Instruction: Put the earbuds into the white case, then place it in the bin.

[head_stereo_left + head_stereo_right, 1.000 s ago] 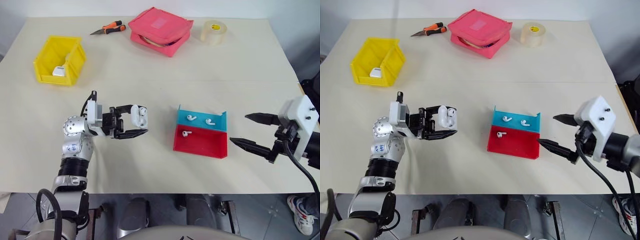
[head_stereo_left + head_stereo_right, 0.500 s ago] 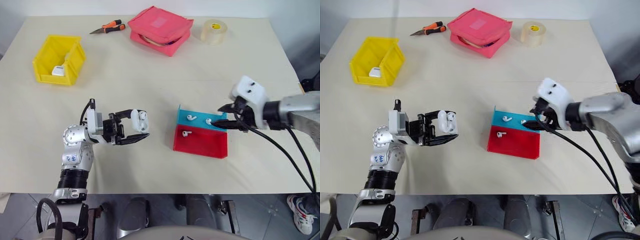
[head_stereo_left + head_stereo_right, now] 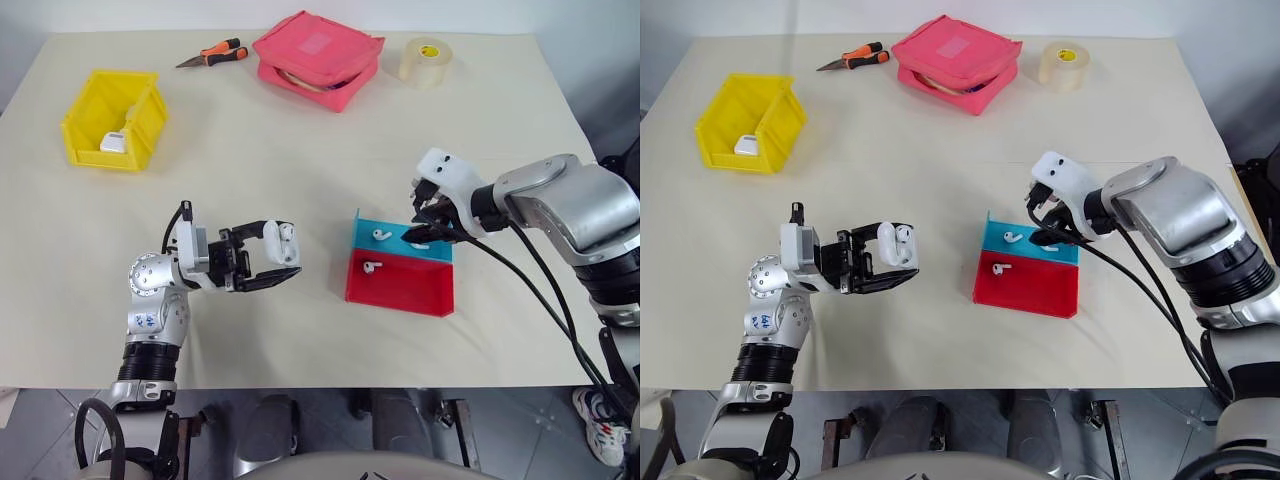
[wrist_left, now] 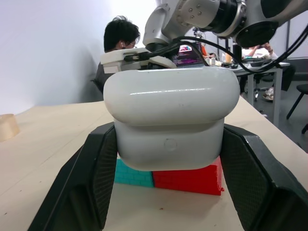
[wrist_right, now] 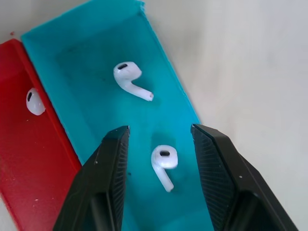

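Note:
My left gripper (image 3: 288,258) is shut on the white case (image 3: 281,241), holding it above the table left of centre; the case is seen close up between the fingers (image 4: 171,115). The right gripper (image 5: 160,134) hangs open over the blue tray (image 5: 82,53), its fingers on either side of one earbud (image 5: 162,162) without touching it. A second earbud (image 5: 130,77) lies further in the blue tray. A third earbud (image 5: 34,101) lies in the red tray (image 3: 410,287). The yellow bin (image 3: 140,120) stands at the far left.
A boxy white item with a grey patch (image 3: 113,142) lies in the bin. At the table's far edge are orange-handled pliers (image 3: 212,55), a pink pouch (image 3: 318,58) and a tape roll (image 3: 424,60). A person (image 4: 120,41) sits behind the table.
My right arm has swung in from the table's right edge to above the blue tray, tilting downward, and its fingers have drawn closer together. The left gripper and case have stayed put.

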`<state>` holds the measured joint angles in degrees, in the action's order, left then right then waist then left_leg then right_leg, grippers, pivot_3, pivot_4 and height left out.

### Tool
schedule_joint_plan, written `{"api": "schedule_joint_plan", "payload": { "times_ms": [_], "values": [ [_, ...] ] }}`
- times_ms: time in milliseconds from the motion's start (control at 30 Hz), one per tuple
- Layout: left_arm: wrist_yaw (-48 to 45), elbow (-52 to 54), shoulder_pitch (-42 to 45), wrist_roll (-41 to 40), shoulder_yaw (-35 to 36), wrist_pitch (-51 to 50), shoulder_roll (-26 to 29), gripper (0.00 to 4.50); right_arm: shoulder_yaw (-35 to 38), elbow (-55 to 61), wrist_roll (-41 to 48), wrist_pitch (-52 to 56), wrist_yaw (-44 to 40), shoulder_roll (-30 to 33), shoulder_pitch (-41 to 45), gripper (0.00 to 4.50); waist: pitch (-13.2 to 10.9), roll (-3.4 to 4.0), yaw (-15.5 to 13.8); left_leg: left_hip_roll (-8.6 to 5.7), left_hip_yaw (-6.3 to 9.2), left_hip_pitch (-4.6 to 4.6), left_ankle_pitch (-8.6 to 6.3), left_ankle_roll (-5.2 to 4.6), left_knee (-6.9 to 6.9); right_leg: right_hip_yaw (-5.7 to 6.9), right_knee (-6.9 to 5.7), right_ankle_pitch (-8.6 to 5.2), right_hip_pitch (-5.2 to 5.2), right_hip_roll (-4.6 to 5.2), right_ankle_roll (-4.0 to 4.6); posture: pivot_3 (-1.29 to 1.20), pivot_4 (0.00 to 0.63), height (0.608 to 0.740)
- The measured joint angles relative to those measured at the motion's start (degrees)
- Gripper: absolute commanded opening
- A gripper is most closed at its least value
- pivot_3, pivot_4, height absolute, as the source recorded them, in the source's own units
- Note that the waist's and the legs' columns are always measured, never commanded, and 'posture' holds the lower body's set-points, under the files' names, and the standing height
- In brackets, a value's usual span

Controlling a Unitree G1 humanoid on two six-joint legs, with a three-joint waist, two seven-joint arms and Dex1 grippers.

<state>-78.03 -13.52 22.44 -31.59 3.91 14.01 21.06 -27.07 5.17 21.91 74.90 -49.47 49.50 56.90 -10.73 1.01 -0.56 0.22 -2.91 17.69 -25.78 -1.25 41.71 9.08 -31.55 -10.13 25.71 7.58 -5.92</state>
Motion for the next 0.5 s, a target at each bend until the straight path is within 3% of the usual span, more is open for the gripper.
{"api": "schedule_joint_plan", "payload": {
  "times_ms": [333,500],
  "values": [
    [-1.02,-0.55,1.10,0.01,-0.57,0.46,-1.13,2.79,3.33,1.82,0.75,15.62,6.44,-5.36,0.07,2.08,0.00,0.01,0.76,0.02,0.01,0.05,0.01,0.02,0.02,0.01,-0.02,0.00,0.04,-0.01,0.00,0.00,0.150,0.740],
    [-1.77,-0.92,1.32,0.01,-0.58,0.46,-1.23,2.79,6.56,1.56,0.92,17.32,10.43,-7.98,-2.02,2.08,0.00,0.01,0.72,0.00,0.04,0.08,0.01,0.02,0.04,0.03,-0.02,0.00,0.04,-0.02,0.00,0.00,0.150,0.740]
  ]
}}
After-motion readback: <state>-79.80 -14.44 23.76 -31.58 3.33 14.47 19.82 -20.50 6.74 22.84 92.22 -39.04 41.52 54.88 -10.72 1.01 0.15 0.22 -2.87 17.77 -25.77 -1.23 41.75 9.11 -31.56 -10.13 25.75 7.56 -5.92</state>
